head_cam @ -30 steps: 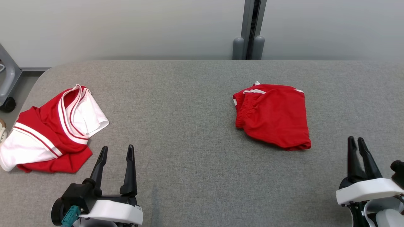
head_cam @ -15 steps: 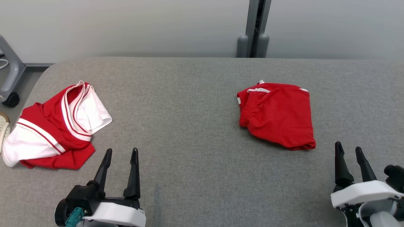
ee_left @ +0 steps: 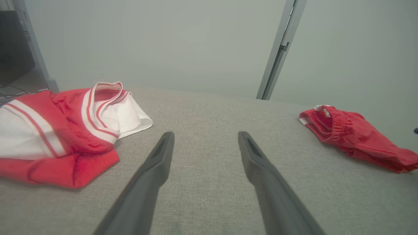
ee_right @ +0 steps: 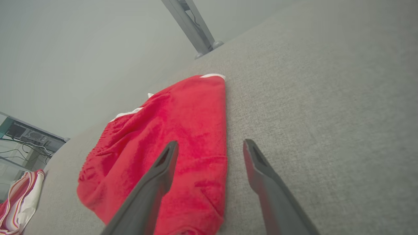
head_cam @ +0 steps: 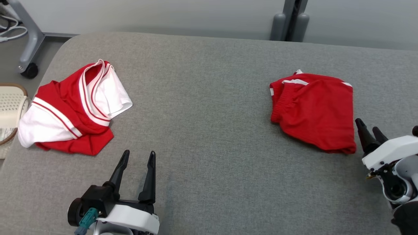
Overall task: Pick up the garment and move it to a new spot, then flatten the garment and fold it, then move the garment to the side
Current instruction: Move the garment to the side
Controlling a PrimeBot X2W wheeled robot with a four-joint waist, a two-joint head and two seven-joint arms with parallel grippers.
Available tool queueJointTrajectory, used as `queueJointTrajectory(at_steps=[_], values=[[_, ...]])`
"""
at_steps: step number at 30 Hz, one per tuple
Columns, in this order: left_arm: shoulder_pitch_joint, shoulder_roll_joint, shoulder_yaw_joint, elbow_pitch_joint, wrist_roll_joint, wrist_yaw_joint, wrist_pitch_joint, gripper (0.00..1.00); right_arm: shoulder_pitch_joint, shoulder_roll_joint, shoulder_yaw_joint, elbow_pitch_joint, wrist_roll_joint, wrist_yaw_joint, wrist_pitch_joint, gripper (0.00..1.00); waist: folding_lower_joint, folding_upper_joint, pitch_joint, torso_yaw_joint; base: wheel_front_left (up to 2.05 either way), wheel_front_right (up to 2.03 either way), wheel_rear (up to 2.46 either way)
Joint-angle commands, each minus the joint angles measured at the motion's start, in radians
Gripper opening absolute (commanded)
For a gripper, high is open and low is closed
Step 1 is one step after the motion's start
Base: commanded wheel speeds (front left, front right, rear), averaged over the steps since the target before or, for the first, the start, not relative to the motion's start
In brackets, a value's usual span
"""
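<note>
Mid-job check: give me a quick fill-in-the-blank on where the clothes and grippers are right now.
1. The folded red shorts lie on the ____ side of the table.
2. The crumpled jersey is red and ____.
3. The left gripper holds nothing, and its jaws are ____.
4. The right gripper sits closest to the ____.
Missing words: right; white; open; shorts.
</note>
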Motion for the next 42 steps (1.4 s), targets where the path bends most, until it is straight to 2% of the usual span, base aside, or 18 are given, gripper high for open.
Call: queueJointTrajectory(at_steps=[1, 8, 16, 26, 27, 28, 30, 31, 42], values=[[-0.015, 0.004, -0.001, 0.000, 0.001, -0.002, -0.002, 1.00, -0.021, -0.013, 0.004, 0.017, 0.017, 0.000, 0.018, 1.00, 0.0000, -0.0001, 0.021, 0.025, 0.00, 0.00, 0.00], [-0.032, 0.004, -0.015, -0.002, -0.006, 0.003, -0.002, 1.00, -0.124, -0.079, 0.026, 0.137, 0.114, 0.000, 0.174, 1.00, 0.0000, -0.0001, 0.054, 0.071, 0.00, 0.00, 0.00], [-0.050, 0.004, -0.022, -0.008, -0.010, 0.000, -0.002, 1.00, -0.194, -0.109, 0.084, 0.198, 0.181, 0.000, 0.292, 1.00, 0.0000, -0.0001, 0.092, 0.092, 0.00, 0.00, 0.00], [-0.075, 0.004, -0.044, -0.002, -0.012, 0.003, -0.002, 1.00, -0.238, -0.123, 0.177, 0.177, 0.254, 0.000, 0.330, 1.00, 0.0000, -0.0001, 0.126, 0.102, 0.00, 0.00, 0.00], [-0.079, 0.004, -0.044, -0.002, -0.013, 0.004, -0.002, 1.00, -0.242, -0.123, 0.184, 0.176, 0.260, 0.000, 0.331, 0.96, 0.0000, -0.0001, 0.128, 0.102, 0.00, 0.00, 0.00], [-0.081, 0.004, -0.045, -0.002, -0.014, 0.005, -0.002, 1.00, -0.245, -0.123, 0.192, 0.175, 0.266, 0.000, 0.330, 0.77, 0.0000, -0.0001, 0.130, 0.102, 0.00, 0.00, 0.00], [-0.085, 0.004, -0.046, -0.001, -0.016, 0.006, -0.002, 1.00, -0.251, -0.128, 0.209, 0.169, 0.270, 0.000, 0.317, 0.16, 0.0000, -0.0001, 0.133, 0.101, 0.00, 0.00, 0.00], [-0.086, 0.004, -0.046, 0.000, -0.018, 0.006, -0.002, 1.00, -0.254, -0.133, 0.216, 0.167, 0.272, 0.000, 0.309, 0.00, 0.0000, -0.0001, 0.134, 0.101, 0.00, 0.00, 0.00], [-0.088, 0.004, -0.046, 0.004, -0.023, 0.012, -0.002, 1.00, -0.288, -0.230, 0.313, 0.187, 0.232, 0.000, 0.258, 0.00, 0.0000, -0.0001, 0.129, 0.088, 0.00, 0.00, 0.00]])
